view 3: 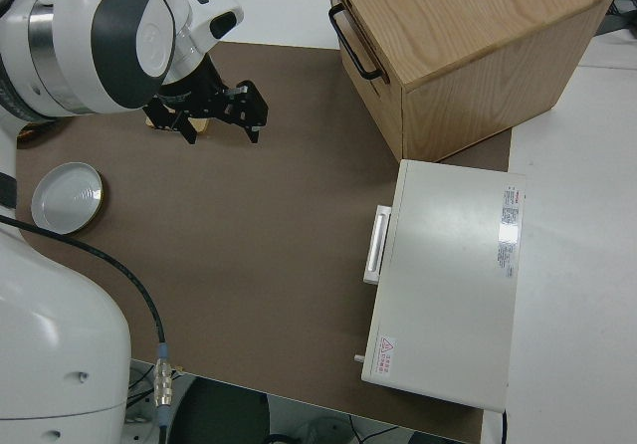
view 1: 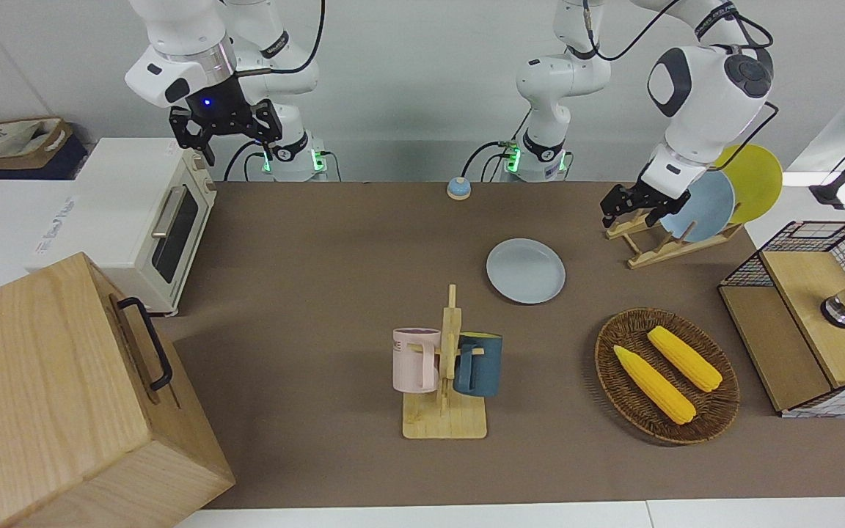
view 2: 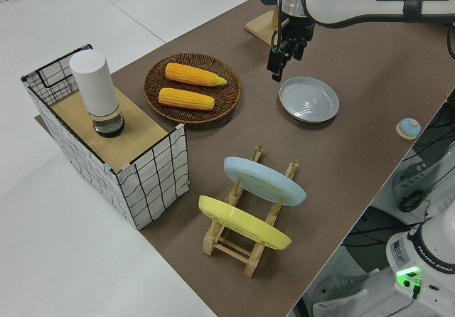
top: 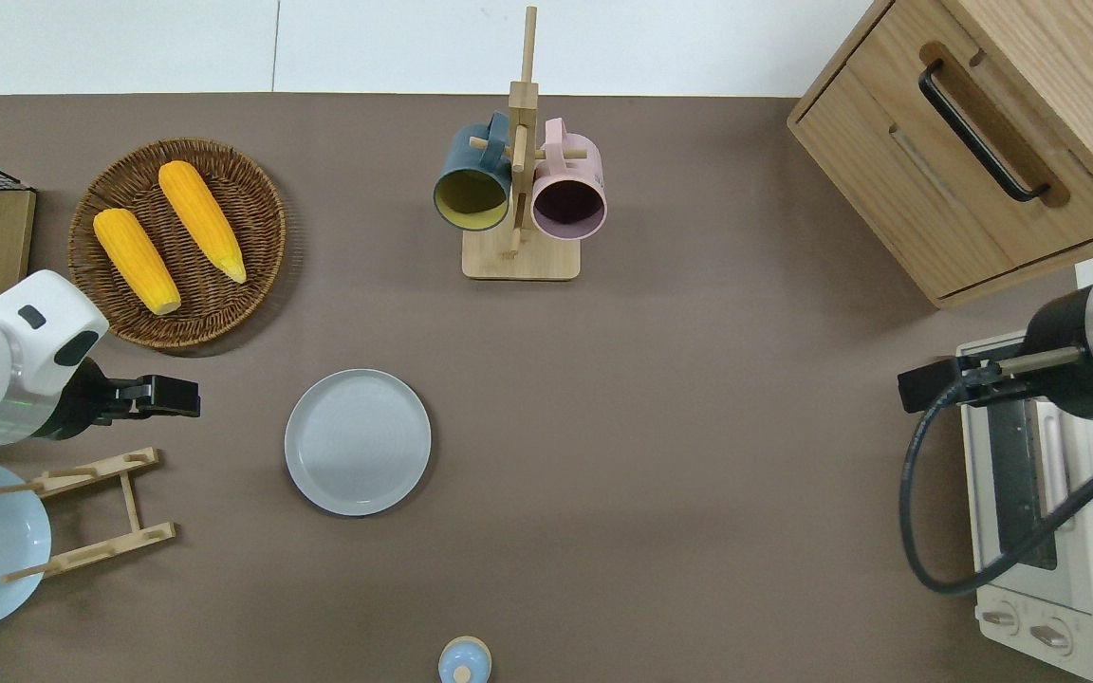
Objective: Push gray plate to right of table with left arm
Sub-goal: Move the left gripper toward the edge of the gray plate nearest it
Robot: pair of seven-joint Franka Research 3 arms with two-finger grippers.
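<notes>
Gray plate point(top: 358, 442): flat on the desk point(top: 698, 427), nearer the robots than the mug rack point(top: 519, 190).
Left gripper point(top: 188, 396): raised between dish rack point(top: 91, 512) and plate; fingers fully open.
Right arm: parked.
Advice: lower beside the rim, push steadily toward the right arm's end.

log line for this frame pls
left hand: over table, between dish rack and gray plate, no contact | plate: flat, unpushed | right arm: parked

Pale gray plate point(top: 358, 442), round, low-rimmed, empty, flat on brown worktop point(top: 679, 398) toward left arm's point(view 1: 701, 95) end, nearer robots than mug rack point(top: 520, 190).
</notes>
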